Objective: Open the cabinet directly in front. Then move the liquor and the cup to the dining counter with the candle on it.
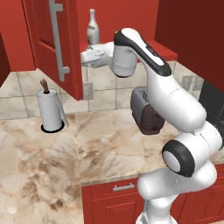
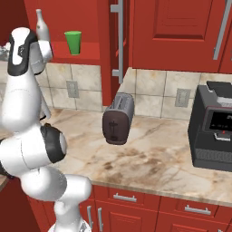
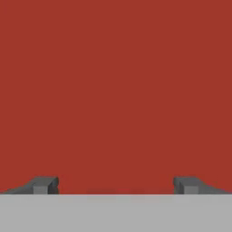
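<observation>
While spread wide, hand (image 3: 116,185) before red cabinet (image 3: 116,90).

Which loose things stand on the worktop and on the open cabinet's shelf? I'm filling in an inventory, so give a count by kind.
Bottles: 1, the liquor on the cabinet shelf
Cups: 1, the green cup on that shelf
Paper-towel rolls: 1
Toasters: 1
Black coffee machines: 1
Total: 5

Liquor (image 2: 41,26) left of cup (image 2: 73,42), apparently inside cabinet (image 2: 93,47).
</observation>
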Tool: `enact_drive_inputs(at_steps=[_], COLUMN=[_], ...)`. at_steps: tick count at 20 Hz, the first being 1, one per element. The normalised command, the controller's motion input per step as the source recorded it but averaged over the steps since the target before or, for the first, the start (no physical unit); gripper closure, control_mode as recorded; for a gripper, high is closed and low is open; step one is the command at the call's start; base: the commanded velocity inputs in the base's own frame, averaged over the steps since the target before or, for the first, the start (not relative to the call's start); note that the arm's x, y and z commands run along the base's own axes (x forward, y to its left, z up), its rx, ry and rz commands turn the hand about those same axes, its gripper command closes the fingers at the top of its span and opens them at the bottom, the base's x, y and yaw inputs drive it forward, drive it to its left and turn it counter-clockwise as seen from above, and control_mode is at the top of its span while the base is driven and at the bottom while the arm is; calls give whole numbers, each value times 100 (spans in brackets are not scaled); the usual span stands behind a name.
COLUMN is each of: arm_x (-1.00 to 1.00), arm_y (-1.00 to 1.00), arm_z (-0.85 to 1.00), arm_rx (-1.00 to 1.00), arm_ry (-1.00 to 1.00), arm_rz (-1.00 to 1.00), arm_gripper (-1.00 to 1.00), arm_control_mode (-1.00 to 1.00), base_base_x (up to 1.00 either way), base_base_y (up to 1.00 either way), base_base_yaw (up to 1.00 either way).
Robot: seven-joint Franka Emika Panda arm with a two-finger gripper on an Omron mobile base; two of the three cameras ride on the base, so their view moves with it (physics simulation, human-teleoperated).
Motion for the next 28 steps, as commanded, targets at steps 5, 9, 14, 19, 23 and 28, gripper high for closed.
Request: enact_drive_inputs(at_steps=[5,9,14,19,23,28], arm_x=[-1,-4,-3,-95,-43,-2], arm_y=[100,100,16,-79,-69,-59], arm_z=[-15,-20,0,0,0,0], arm_rx=[0,5,1,-3,-6,0], arm_ry=[-3,-18,-5,-11,-6,0], arm_rz=[40,1,-4,-29,-63,-78], arm_gripper=[-100,-100,-100,-100,-100,-100], arm_control_mode=[-100,-100,-100,-100,-100,-100], base_base_x=[0,0,0,0,0,0], base_base_y=[0,0,0,0,0,0], base_base_yaw=[0,0,0,0,0,0])
